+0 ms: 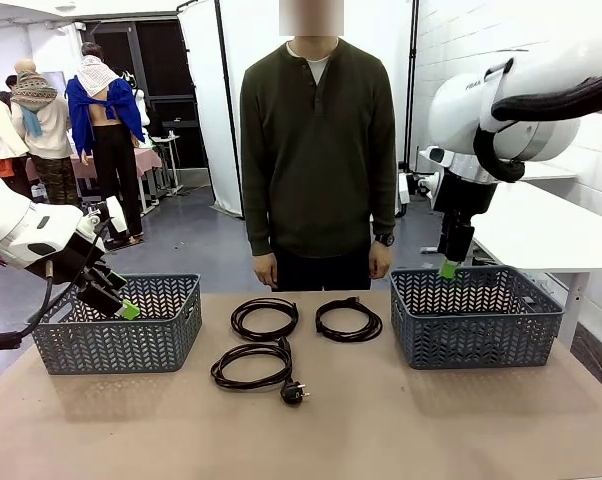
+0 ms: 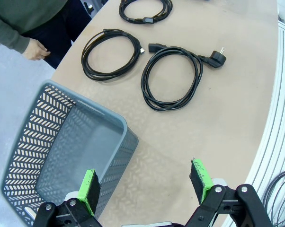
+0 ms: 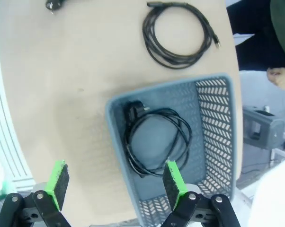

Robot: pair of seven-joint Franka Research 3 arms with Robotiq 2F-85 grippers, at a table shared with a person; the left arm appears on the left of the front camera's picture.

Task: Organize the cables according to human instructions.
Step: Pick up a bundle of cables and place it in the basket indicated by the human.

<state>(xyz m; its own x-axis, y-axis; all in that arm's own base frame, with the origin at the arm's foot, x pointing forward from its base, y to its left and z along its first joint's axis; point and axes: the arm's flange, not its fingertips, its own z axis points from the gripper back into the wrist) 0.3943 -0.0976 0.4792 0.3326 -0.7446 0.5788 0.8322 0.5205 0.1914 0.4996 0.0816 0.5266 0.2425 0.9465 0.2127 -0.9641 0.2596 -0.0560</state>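
Three thin black cables, each wound in a round coil, lie on the beige tabletop between the grey lattice plastic left basket and right basket: the far left coil, the far right coil and the near coil with its chunky black plug. The fourth coil lies inside the right basket, hard to make out in the front view behind the lattice wall. The left gripper and the right gripper each hang over the edge of their own basket, green pads spread apart, nothing held.
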